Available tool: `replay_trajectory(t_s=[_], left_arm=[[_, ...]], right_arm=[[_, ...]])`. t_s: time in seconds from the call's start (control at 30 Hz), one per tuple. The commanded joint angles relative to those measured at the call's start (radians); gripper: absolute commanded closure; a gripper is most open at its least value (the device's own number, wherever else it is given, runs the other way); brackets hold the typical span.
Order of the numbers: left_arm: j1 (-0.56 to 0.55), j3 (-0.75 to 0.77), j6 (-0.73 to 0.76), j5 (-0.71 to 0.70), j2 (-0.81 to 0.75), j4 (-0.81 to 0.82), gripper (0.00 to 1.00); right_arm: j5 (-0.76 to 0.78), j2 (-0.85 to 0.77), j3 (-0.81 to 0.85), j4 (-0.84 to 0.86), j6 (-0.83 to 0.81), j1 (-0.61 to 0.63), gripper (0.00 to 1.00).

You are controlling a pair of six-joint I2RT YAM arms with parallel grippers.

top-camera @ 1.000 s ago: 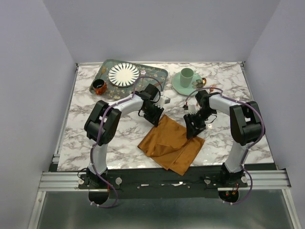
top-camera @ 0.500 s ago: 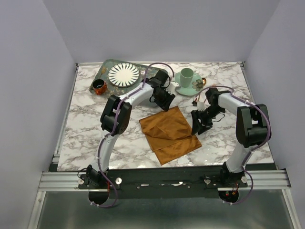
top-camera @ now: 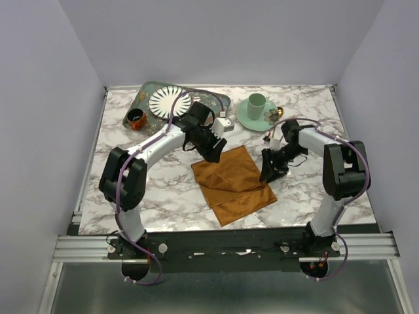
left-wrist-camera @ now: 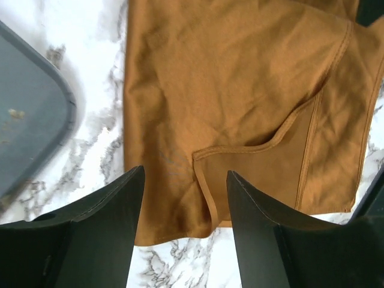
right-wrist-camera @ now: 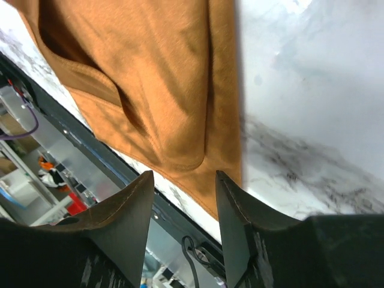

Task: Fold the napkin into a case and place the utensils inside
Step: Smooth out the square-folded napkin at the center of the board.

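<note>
Left gripper (left-wrist-camera: 186, 180) spread wide, holding nothing; folded rust-orange napkin (top-camera: 232, 184) flat beneath and ahead of its jaws. Right gripper (right-wrist-camera: 183, 180) parted, empty too; napkin's edge under the gap between its jaws.

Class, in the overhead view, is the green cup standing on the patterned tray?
No, the cup stands on a saucer on the marble table, beside the tray.
</note>
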Motion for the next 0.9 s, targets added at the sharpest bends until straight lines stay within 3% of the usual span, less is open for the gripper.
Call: replay_trajectory(t_s=[0.0,0.27,0.57,0.87], left_arm=[[0.000,-0.089,0.008,0.069,0.011,0.041,0.32],[0.000,-0.111,-0.078,0.075,0.072,0.084,0.31],[0.000,-0.118,-0.104,0.084,0.124,0.092,0.32],[0.000,-0.141,-0.109,0.144,0.124,0.073,0.37]], right_arm=[[-0.018,0.062,0.024,0.040,0.035,0.008,0.48],[0.000,0.096,0.010,0.074,0.058,0.029,0.54],[0.012,0.113,0.022,0.072,0.057,0.029,0.76],[0.017,0.131,0.032,0.070,0.063,0.029,0.88]])
